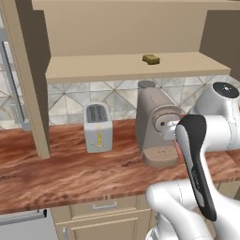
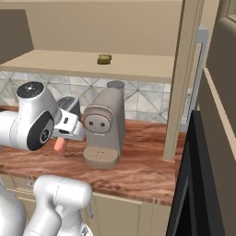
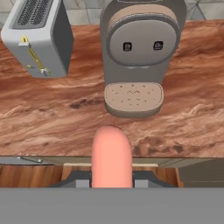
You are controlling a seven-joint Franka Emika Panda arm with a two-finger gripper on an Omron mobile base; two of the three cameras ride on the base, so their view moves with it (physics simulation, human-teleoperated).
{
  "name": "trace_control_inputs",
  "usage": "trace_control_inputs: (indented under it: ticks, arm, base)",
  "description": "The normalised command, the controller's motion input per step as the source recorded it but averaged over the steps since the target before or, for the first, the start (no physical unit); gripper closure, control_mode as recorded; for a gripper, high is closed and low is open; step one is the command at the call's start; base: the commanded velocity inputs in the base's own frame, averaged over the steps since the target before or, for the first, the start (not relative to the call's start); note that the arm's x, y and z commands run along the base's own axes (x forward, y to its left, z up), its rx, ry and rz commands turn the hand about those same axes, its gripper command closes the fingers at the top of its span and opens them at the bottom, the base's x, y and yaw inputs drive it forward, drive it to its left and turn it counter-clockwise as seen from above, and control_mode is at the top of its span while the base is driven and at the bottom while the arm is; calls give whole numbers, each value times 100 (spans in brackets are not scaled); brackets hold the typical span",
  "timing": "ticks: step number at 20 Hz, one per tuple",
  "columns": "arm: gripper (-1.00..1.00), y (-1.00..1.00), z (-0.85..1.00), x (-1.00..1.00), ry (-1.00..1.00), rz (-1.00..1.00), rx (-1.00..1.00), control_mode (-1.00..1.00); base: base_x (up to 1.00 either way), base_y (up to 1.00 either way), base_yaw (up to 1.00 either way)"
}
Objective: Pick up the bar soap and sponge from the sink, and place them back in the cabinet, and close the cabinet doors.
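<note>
Cabinet (image 1: 126, 35) came first by bulk: a tan wooden wall box standing open above the coffee machine (image 1: 157, 126), with one inner shelf and a door (image 1: 30, 79) swung out edge-on to the left of that machine. A second door edge (image 2: 182, 83) stood to the machine's right in the right base view, its silver bar handle (image 2: 199, 69) upright behind it. Between those two door edges the shelf front lay wide and unobstructed.

Below the cabinet ran a reddish-brown wood-grain counter (image 1: 70, 173), with a patterned grey tile wall (image 1: 112, 96) behind the machine. A grey toaster (image 1: 97, 127) sat just left of the coffee machine, apart from it. Counter in front of the machine lay bare up to its front edge, with tan drawer fronts (image 1: 105, 206) under that edge.

The sponge (image 1: 151, 58), a small mustard-yellow block, rested on the shelf directly above the coffee machine, set back from the shelf's front lip.

My claw (image 3: 112, 181) was clamped on the bar soap (image 3: 112, 157), a smooth salmon-pink bar with a rounded end sticking out past my fingertips. I held it in the air in front of the coffee machine, over the counter's front edge; in the right base view the soap hung just left of the machine.
</note>
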Motion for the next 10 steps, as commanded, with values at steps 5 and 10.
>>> trace_control_inputs:
  ticks: [5, 10]
  arm:
    - [100, 0, 0, 0, 0, 0, 0, 100]
    - [100, 0, 0, 0, 0, 0, 0, 100]
  base:
    - [0, 15, -3]
    - [1, 13, -4]
